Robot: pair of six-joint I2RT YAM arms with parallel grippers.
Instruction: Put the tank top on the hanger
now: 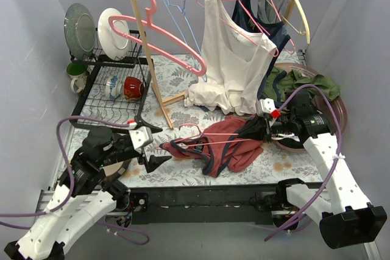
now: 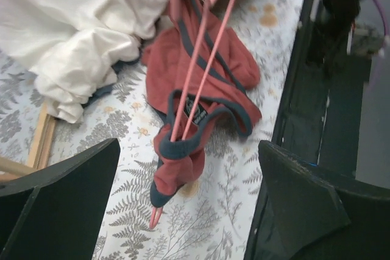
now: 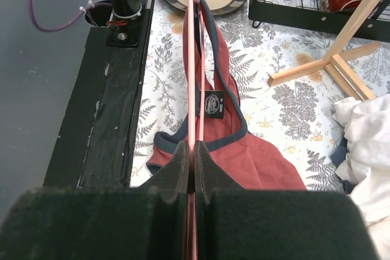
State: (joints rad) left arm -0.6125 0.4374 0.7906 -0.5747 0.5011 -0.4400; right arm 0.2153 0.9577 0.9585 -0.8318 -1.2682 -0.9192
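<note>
Tank top (image 3: 256,162) just past R fingers (image 3: 173,175)

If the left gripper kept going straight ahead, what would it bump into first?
The left gripper would probably meet the bunched end of the rust-red, navy-trimmed cloth tank top, where the thin pink wire hanger pokes out. Depth is unclear.

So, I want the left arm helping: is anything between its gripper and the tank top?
Nothing visible: only bare floral tablecloth lies between the open left gripper and the tank top; the white top lies off to one side.
</note>
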